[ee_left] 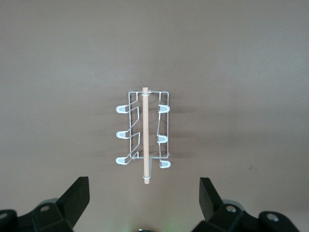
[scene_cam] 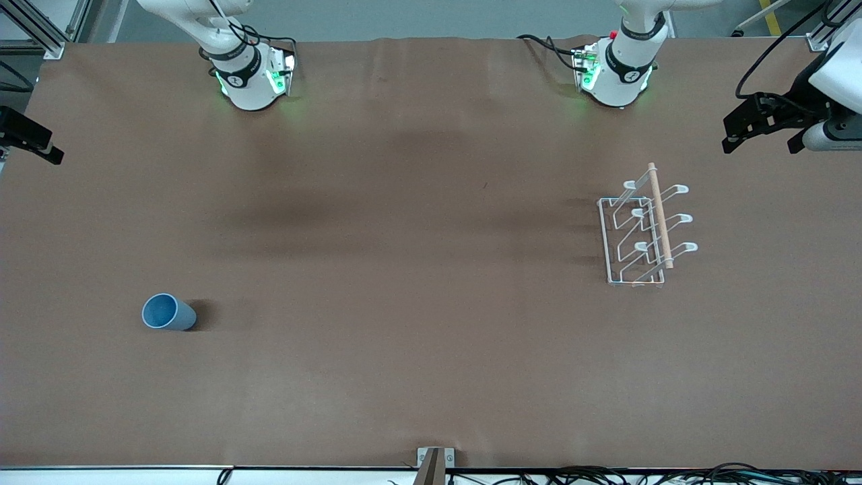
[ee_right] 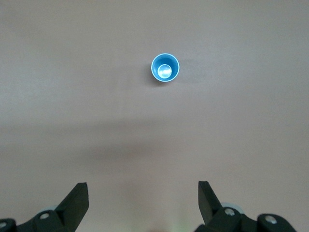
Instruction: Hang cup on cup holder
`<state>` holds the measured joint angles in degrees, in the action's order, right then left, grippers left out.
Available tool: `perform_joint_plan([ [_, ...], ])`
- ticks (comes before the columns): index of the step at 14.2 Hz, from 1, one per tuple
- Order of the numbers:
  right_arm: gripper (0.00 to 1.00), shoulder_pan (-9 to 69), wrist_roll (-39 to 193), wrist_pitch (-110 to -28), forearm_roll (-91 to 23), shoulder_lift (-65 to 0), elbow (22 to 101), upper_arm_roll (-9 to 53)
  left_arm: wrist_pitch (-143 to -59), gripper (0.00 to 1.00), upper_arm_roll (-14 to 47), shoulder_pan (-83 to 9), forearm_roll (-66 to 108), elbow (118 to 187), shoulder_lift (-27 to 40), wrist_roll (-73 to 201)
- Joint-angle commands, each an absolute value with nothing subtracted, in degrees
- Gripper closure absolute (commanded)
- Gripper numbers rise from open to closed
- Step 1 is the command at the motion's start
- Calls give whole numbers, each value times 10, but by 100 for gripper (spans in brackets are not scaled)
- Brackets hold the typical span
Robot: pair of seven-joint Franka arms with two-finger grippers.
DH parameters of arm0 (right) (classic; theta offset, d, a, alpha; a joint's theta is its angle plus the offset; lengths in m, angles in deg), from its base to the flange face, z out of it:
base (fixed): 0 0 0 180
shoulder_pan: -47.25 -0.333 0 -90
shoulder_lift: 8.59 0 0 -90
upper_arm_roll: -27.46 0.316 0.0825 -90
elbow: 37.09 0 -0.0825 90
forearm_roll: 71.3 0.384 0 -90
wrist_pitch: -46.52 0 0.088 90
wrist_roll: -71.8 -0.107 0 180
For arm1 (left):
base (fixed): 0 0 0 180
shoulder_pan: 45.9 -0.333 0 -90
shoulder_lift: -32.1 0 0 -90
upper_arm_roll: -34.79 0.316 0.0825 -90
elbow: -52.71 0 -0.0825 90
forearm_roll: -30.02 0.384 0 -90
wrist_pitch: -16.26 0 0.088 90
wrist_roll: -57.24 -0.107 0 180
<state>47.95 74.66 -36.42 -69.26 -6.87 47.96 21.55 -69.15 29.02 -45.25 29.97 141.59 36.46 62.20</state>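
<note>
Cup [scene_cam: 168,313]: light blue, no handle; stood upright on the bench [scene_cam: 404,303], mouth up, toward the right arm's end, nearer the front camera than the rack; seen from above in the right wrist view [ee_right: 165,68], deeper blue inside.
Cup holder [scene_cam: 643,229]: white wire rack, rectangular base, six loop-tipped prongs, three to a side; stood on the bench toward the left arm's end, well apart from the cup; also seen from above in the left wrist view [ee_left: 143,136].
Wooden rod [scene_cam: 660,215]: light wood, laid along the top of the rack.
Left hand [ee_left: 144,203]: released, fingers spread wide, empty; hung high over the rack.
Right hand [ee_right: 143,203]: released, fingers spread wide, empty; hung high over the bench near the cup.
</note>
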Motion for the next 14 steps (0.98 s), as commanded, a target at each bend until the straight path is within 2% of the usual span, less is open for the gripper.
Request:
perform_joint_plan([
  [1,0,486,752,-367,-700,-63,483,220,-679,0,290,-451,300,1400,357,615],
  [7,0,487,754,-367,-701,-65,483,220,-679,0,291,-455,301,1389,356,615],
  [14,0,504,754,-441,-702,-153,490,217,-679,0,290,-453,292,1392,345,612],
])
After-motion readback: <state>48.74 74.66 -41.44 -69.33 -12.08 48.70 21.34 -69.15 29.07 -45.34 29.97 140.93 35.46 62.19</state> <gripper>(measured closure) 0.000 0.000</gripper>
